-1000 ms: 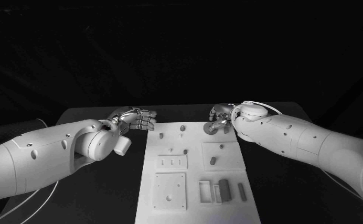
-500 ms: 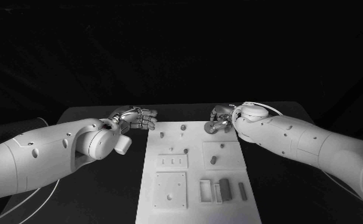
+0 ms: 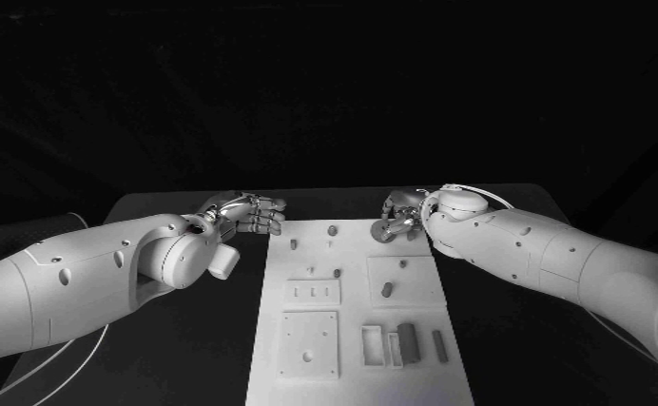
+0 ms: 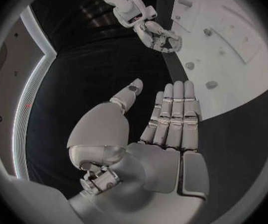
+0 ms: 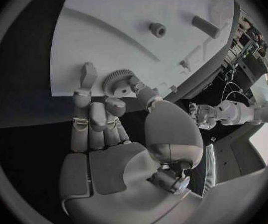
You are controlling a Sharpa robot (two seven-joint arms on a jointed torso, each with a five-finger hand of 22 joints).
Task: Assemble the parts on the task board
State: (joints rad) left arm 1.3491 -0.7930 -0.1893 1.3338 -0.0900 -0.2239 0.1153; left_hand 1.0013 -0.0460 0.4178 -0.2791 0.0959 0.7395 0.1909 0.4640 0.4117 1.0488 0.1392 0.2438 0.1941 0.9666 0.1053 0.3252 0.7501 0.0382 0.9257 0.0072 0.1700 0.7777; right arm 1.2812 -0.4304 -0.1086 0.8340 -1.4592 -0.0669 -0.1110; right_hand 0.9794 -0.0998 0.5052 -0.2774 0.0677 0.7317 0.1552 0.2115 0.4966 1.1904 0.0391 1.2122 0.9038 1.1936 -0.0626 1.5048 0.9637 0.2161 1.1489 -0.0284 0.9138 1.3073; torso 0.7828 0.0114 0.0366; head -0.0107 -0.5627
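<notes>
The white task board runs down the middle of the table, also seen in the wrist views. At its far right corner my right hand pinches a small round toothed gear between thumb and fingers, just over the board's surface. My left hand hovers off the board's far left corner, fingers straight and side by side, thumb apart, holding nothing. Small pegs stand in the board's far half.
Square inset plates and a slotted block lie on the near left of the board. Dark bars lie beside empty white trays at its near right. Black table flanks the board on both sides.
My right hand with the gear has shifted very slightly toward the board's far edge. The left hand has barely moved.
</notes>
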